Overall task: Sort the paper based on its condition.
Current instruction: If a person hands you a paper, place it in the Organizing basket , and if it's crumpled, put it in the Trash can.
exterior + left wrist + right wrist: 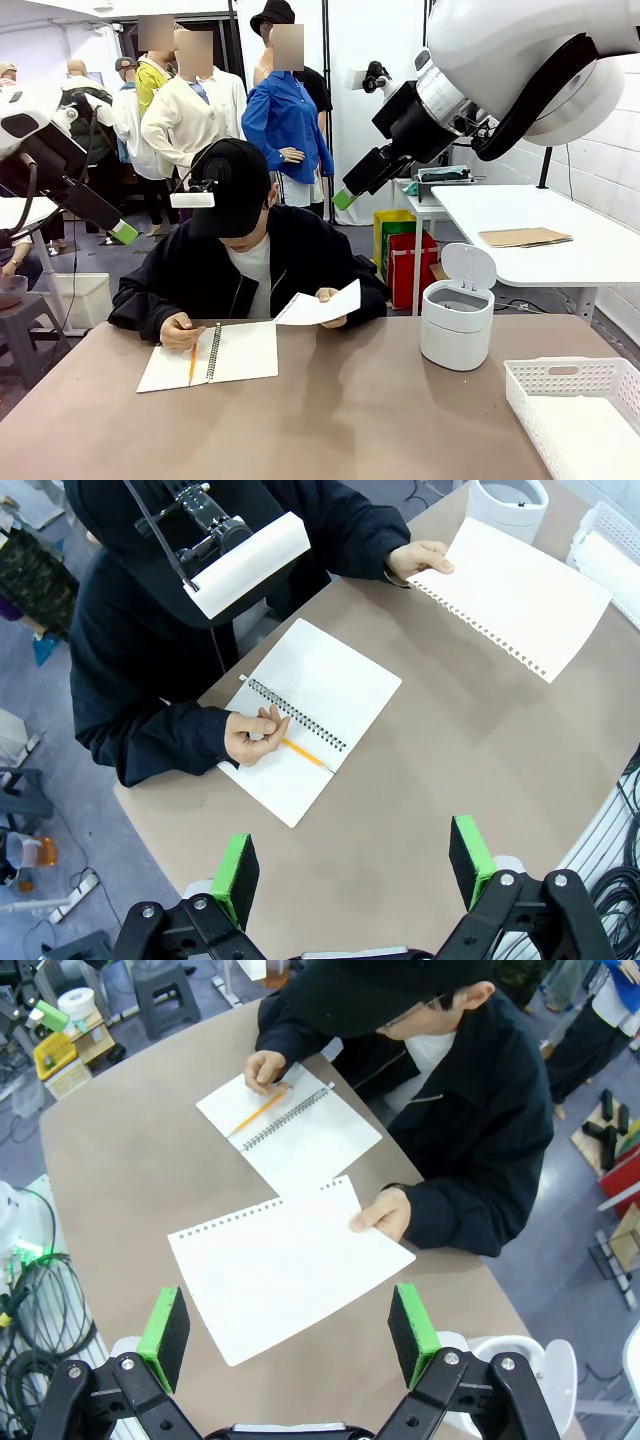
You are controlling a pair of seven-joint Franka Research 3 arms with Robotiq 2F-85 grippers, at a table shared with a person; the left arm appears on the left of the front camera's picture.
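Person lifting a torn-out sheet while both grippers are hovering, fingers spread.
The paper (285,1270), blank, is held up ahead of the right gripper (288,1332); the left gripper (355,872) is facing the notebook (312,718).

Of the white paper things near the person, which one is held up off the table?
The loose sheet, with punched holes along one edge, held in the person's hand. The open spiral notebook lies flat on the table, a pencil over it.
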